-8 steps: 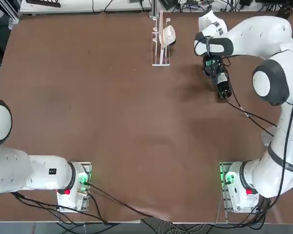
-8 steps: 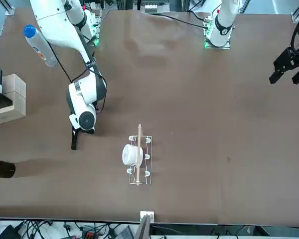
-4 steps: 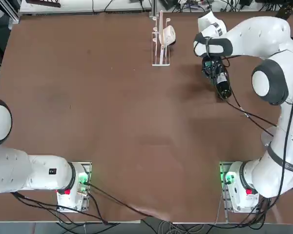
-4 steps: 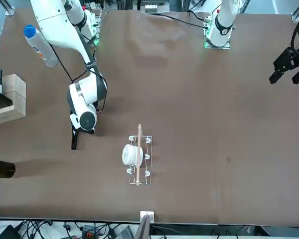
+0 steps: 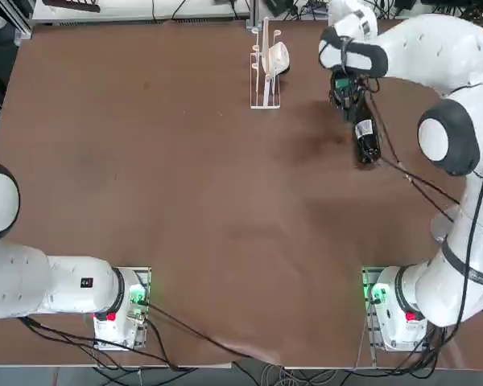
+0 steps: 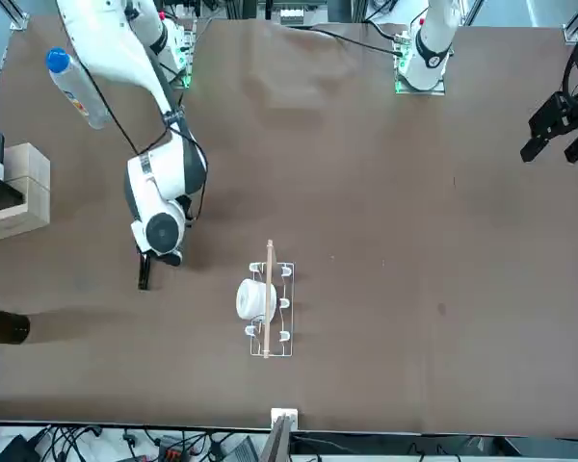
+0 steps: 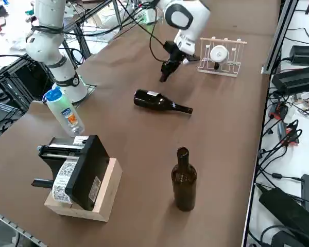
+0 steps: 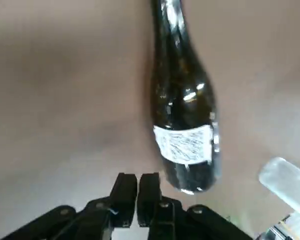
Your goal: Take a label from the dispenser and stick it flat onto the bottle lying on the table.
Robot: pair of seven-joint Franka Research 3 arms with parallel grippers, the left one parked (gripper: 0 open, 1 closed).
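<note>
- Had the right gripper (image 8: pixel 138 177) above the table (image 7: pixel 144 139), near the base end of the dark bottle (image 8: pixel 186 97).
- Kept the jaws just barely open, a narrow slit between them, with nothing gripped.
- Showed the dark bottle lying on its side on the table, with the label (image 8: pixel 185 145) across its body near the base.
- Showed the black dispenser (image 7: pixel 87 172) on a wooden block (image 7: pixel 110 190), with a printed strip (image 7: pixel 65 177) on it.
- Showed also an upright bottle (image 7: pixel 184 182), a blue-capped bottle (image 7: pixel 65 112) and a rack (image 7: pixel 234 54) with a white roll (image 7: pixel 219 54).
</note>
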